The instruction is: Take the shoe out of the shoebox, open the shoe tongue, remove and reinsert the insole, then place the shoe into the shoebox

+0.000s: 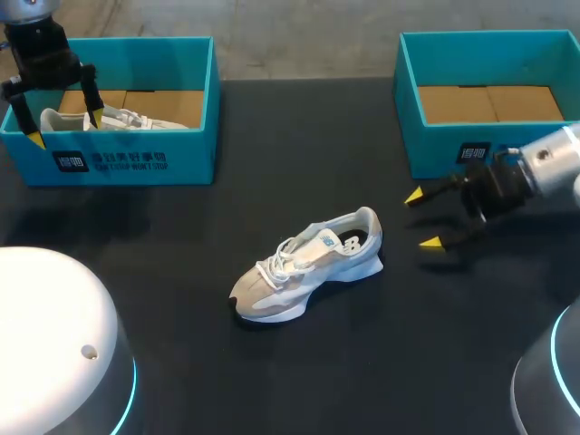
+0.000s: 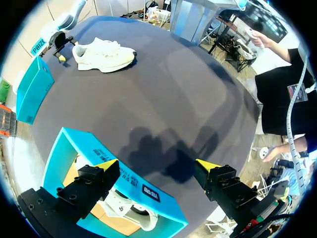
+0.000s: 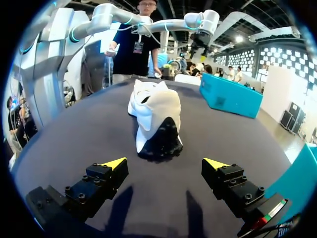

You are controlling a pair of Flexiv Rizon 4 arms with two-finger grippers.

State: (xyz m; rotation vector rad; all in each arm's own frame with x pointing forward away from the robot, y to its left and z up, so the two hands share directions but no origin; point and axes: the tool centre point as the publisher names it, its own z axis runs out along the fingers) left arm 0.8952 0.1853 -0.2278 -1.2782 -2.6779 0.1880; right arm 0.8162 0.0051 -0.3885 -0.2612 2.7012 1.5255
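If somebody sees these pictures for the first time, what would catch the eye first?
A pale sneaker lies alone in the middle of the dark table, with the open right tool just beyond its heel, not touching it. Two bright teal boxes stand at the far edge: the left shoebox holds a second shoe under the open left tool, while the right shoebox shows only its cardboard floor.
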